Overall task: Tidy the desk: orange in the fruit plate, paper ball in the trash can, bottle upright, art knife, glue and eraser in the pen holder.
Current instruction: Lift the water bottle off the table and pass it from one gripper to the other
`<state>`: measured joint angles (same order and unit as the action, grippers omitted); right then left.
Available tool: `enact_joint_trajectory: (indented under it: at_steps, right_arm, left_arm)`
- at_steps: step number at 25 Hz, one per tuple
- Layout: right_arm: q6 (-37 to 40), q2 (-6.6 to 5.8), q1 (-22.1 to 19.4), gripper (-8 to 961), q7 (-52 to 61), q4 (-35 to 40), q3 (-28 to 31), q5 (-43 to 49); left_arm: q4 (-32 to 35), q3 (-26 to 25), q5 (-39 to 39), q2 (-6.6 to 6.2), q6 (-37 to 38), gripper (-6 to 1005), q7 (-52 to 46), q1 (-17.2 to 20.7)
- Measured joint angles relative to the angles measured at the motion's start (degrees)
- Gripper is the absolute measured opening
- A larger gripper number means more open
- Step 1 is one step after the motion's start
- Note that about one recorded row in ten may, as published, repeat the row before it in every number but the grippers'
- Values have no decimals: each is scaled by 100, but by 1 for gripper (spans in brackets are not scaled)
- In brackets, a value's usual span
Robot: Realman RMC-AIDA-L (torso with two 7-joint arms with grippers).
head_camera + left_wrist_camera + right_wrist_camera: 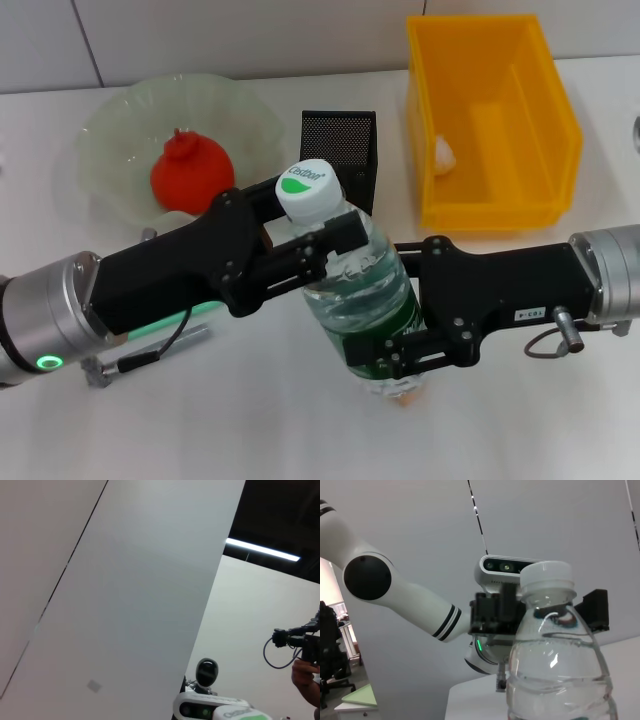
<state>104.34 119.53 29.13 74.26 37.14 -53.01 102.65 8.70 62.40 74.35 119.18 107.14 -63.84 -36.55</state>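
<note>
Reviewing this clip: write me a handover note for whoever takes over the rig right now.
Left end effector: closing on the bottle just below its cap.
Right end effector: shut on the bottle's lower part.
The bottle stands upright, held by the right one only.
Done: orange in the fruit plate; a white lump, likely the paper ball, in the trash can.
Left: release the bottle. Whether the art knife, glue or eraser are in the pen holder cannot be told; none can be identified on the desk.
</note>
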Motion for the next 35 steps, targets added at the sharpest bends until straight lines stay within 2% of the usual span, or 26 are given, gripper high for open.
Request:
enact_joint_trajectory:
  at_steps: [1, 11, 35]
  right_arm:
    - [3, 0, 16, 778, 0, -4, -12, 0]
    - [16, 0, -3, 779, 30, -5, -17, -1]
    - [26, -24, -99, 781, -71, -93, 47, -195]
  left_arm:
    - [-14, -9, 1, 0, -30, 612, -30, -11]
    - [15, -133, -30, 0, -52, 474, -113, 3]
    - [72, -12, -35, 0, 60, 446, -147, 0]
